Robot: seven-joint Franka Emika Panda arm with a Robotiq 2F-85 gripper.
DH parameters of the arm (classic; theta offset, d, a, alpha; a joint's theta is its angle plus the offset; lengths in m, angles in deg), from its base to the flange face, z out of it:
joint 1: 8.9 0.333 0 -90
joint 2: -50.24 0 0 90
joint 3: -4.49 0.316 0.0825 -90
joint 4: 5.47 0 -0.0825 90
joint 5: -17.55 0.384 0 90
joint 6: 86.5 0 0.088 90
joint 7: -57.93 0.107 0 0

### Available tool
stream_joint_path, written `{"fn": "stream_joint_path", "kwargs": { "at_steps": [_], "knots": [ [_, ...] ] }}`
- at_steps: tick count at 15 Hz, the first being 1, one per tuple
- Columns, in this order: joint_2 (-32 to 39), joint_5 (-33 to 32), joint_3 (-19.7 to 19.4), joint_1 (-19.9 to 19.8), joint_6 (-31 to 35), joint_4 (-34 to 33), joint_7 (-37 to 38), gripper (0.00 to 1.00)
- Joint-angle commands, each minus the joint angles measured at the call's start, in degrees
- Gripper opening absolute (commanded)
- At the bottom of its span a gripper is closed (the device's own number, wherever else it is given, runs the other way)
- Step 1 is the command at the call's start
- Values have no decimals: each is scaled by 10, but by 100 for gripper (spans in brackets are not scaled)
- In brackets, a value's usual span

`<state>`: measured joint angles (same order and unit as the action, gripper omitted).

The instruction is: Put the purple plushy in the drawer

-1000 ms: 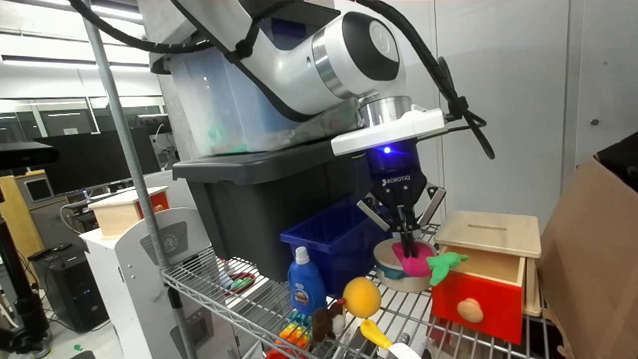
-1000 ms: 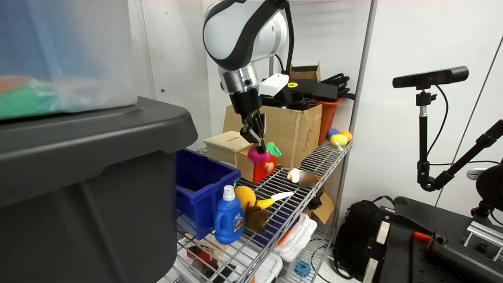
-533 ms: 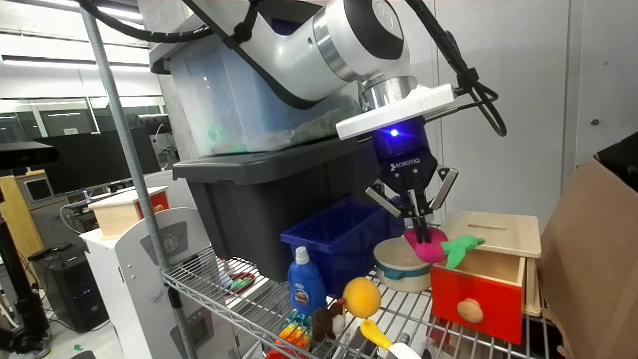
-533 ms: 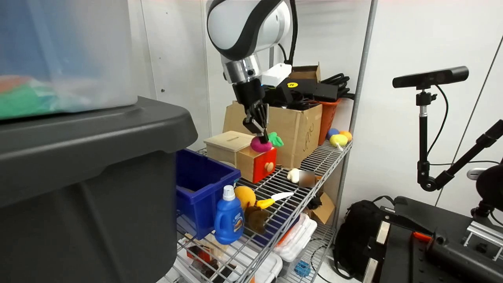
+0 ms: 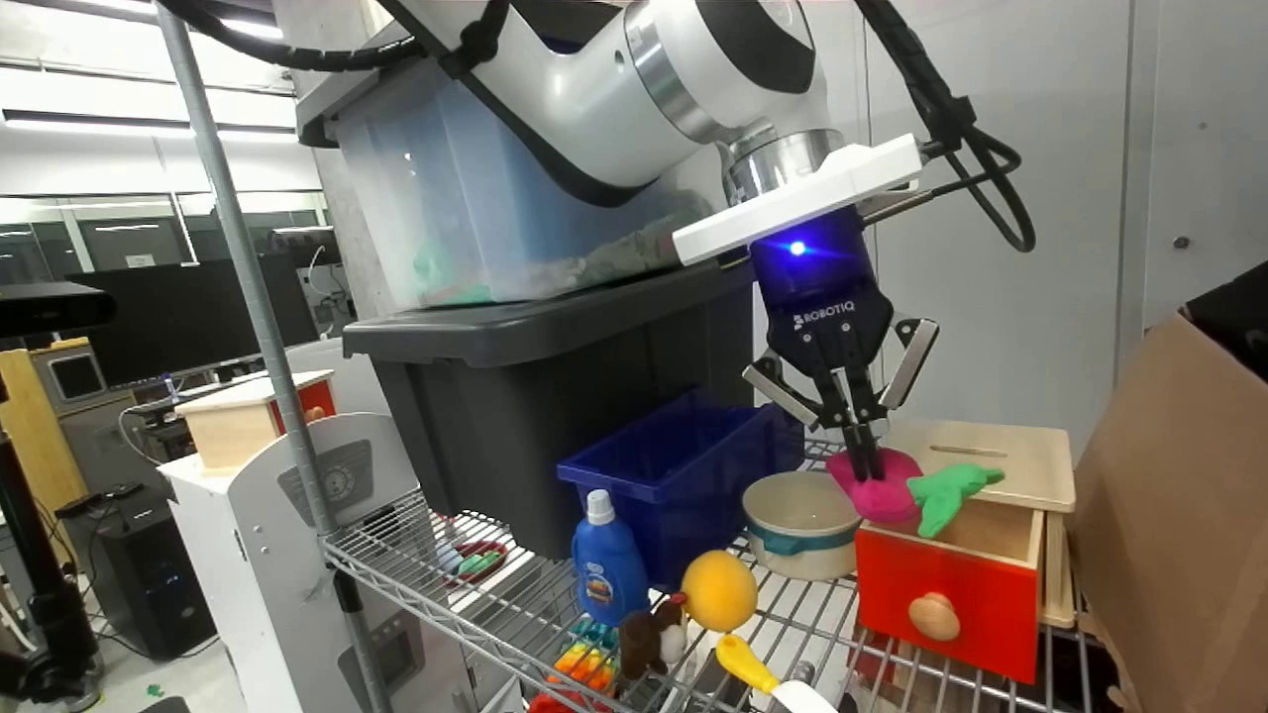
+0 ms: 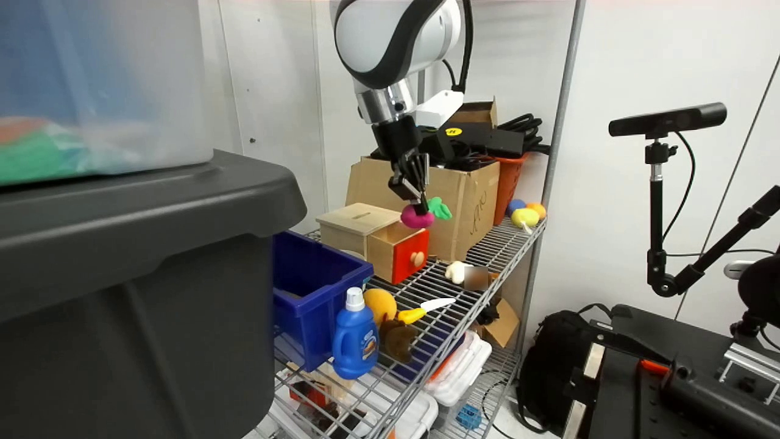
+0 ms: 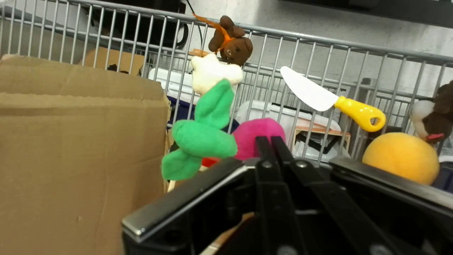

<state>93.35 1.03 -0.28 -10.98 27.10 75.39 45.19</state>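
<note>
The purple plushy (image 5: pixel 897 497) is a round magenta toy with a green leafy part that moves along with it. My gripper (image 5: pixel 868 473) is shut on it, fingers pressed close together, as the wrist view also shows at the plushy (image 7: pixel 249 136). The plushy hangs above the open drawer (image 5: pixel 951 604), near the top edge of its red front on one side. In an exterior view the plushy (image 6: pixel 417 217) appears just above the drawer front (image 6: pixel 403 261). The drawer is pulled out of a light wooden box and has a light round knob. In the wrist view the drawer is mostly hidden.
A cream pot (image 5: pixel 804 525) stands beside the drawer, with the blue bin (image 5: pixel 684 465) behind it. A detergent bottle (image 5: pixel 608 564), orange ball (image 5: pixel 720 591) and toy knife (image 5: pixel 748 665) are on the wire shelf. A cardboard box (image 5: pixel 1179 495) stands on the drawer's other side.
My gripper has risen and moved right in both exterior views, carrying the plushy from near the pot to above the drawer front. The drawer has not moved.
</note>
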Motion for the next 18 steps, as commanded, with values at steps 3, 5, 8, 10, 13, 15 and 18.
{"fn": "stream_joint_path", "kwargs": {
  "at_steps": [3,5,8,10,13,15,18],
  "knots": [
    [-28,-16,-15,-6,-3,35,11,1],
    [-26,-18,-20,-11,-3,30,11,1],
    [-21,-26,-29,-10,-7,18,12,1],
    [-22,-29,-26,-13,8,16,4,1],
    [-30,-26,-20,-18,44,22,-8,1],
    [-33,-23,-19,-20,70,25,-13,1],
    [-28,-21,-19,-21,89,21,-17,1]
  ]
}}
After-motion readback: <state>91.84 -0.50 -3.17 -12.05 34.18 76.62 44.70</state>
